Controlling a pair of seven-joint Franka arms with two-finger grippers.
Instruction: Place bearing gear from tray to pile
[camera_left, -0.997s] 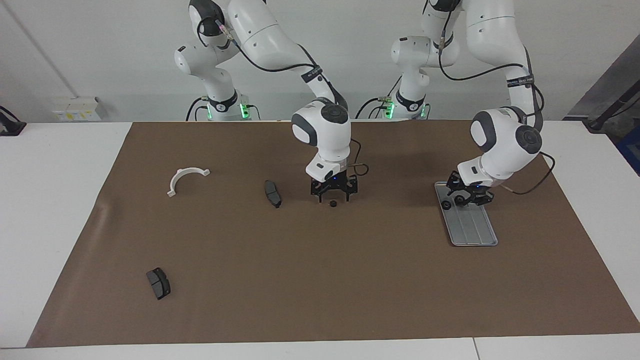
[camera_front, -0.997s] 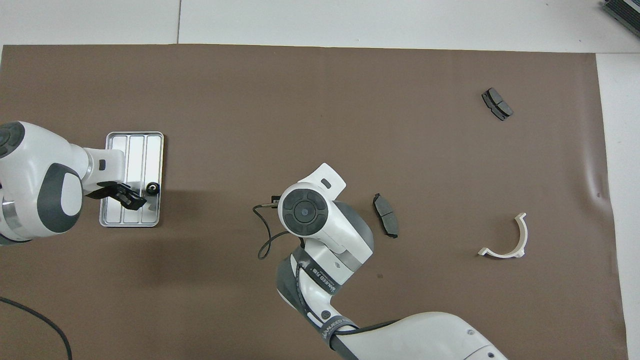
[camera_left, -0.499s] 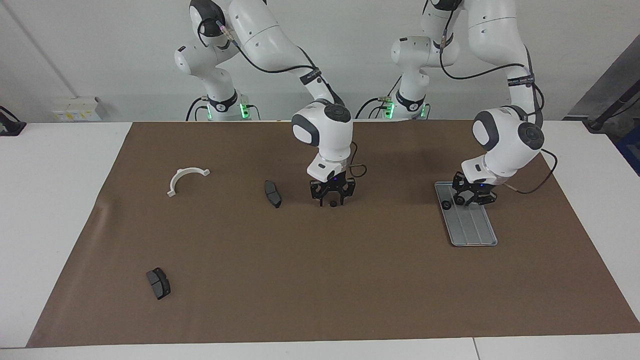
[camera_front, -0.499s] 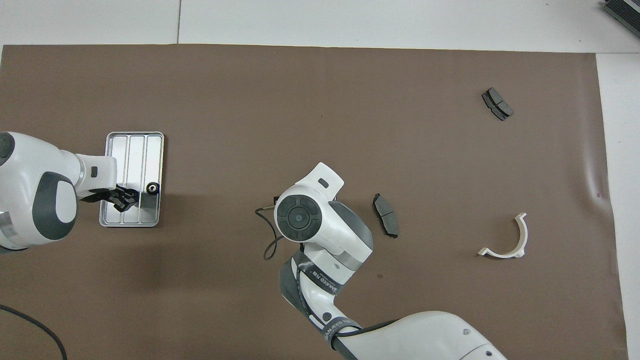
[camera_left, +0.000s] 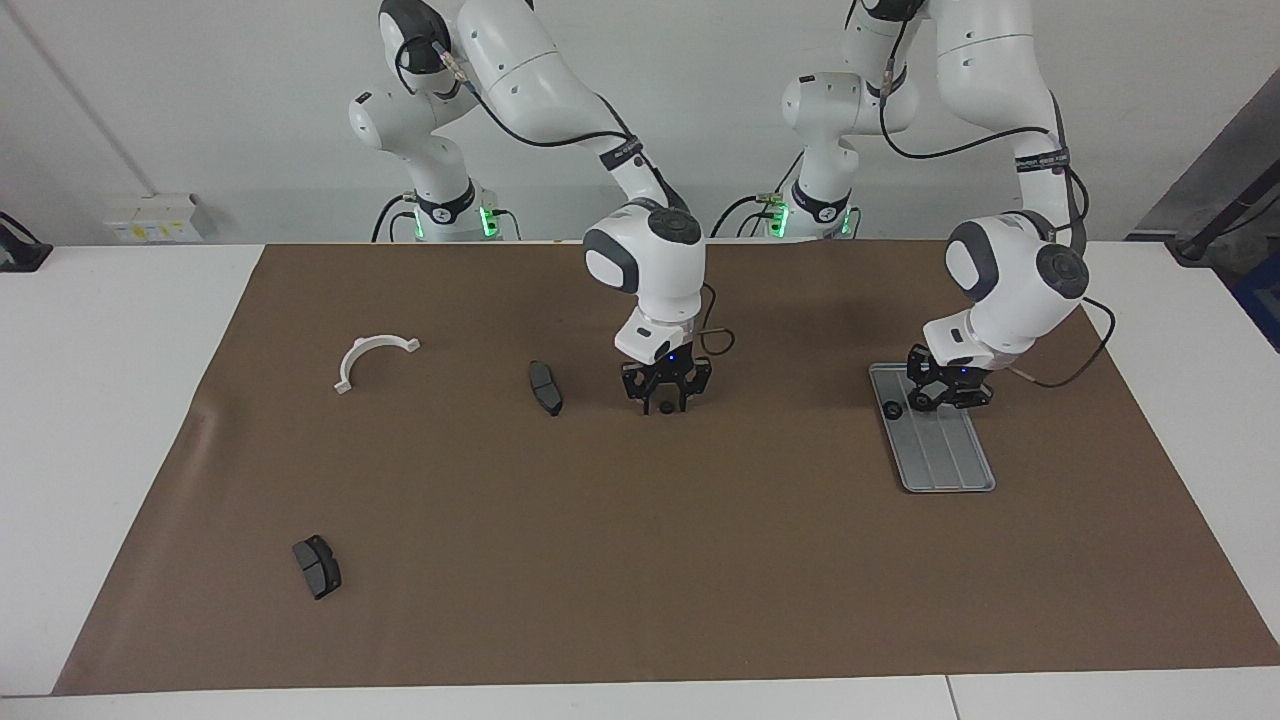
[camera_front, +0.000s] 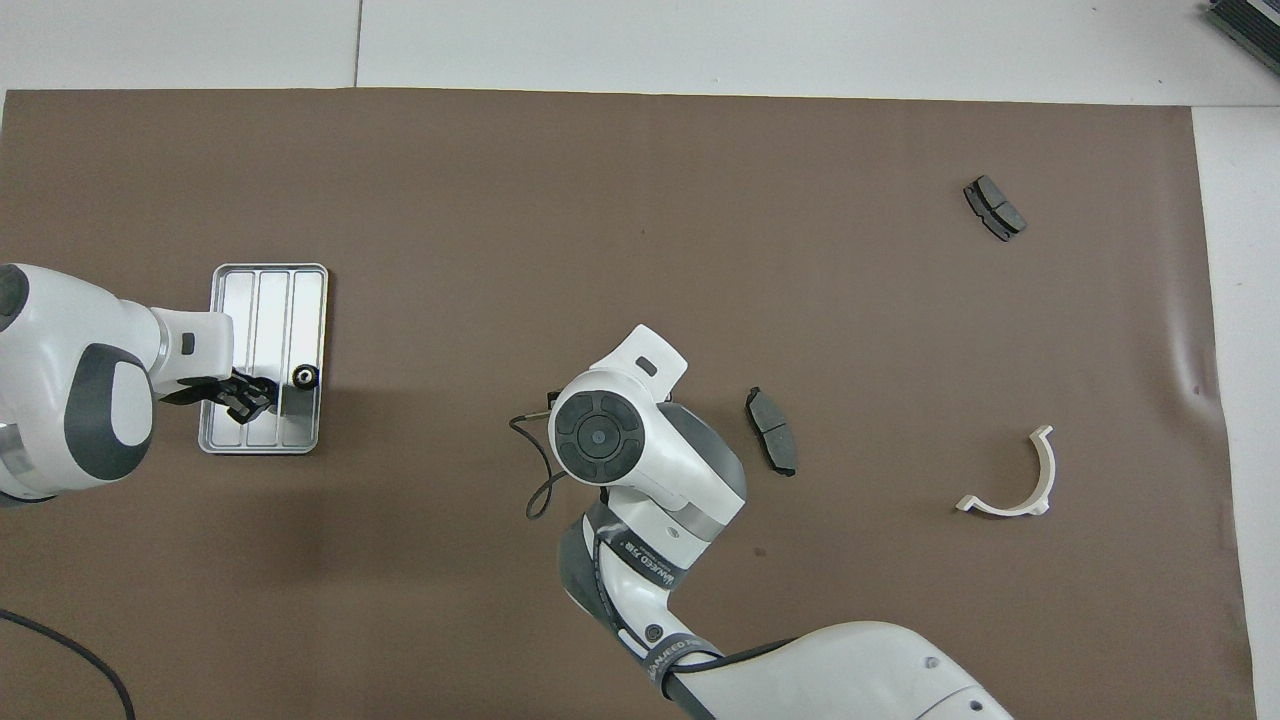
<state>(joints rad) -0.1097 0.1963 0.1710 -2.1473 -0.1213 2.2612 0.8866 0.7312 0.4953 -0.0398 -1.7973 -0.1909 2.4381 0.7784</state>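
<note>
The silver tray (camera_left: 945, 460) lies toward the left arm's end of the brown mat; it also shows in the overhead view (camera_front: 265, 310). Two small black gears are at the tray's end nearer the robots, one between my left gripper's fingers, the other seen from overhead too (camera_front: 304, 376). My left gripper (camera_left: 943, 395) hangs low over that end of the tray, beside the other gear (camera_front: 247, 395). My right gripper (camera_left: 665, 402) is open at mid-mat, its fingers either side of a third black gear (camera_left: 665, 407) on the mat. From overhead its own wrist hides it.
A dark brake pad (camera_left: 545, 387) (camera_front: 772, 430) lies beside the right gripper. A white half-ring bracket (camera_left: 372, 355) (camera_front: 1015, 485) lies toward the right arm's end. A second brake pad (camera_left: 317, 566) (camera_front: 994, 207) lies farther from the robots.
The right gripper's fingers have drawn in from a wide spread around the gear on the mat. The left gripper has slid slightly away from the free gear on the tray.
</note>
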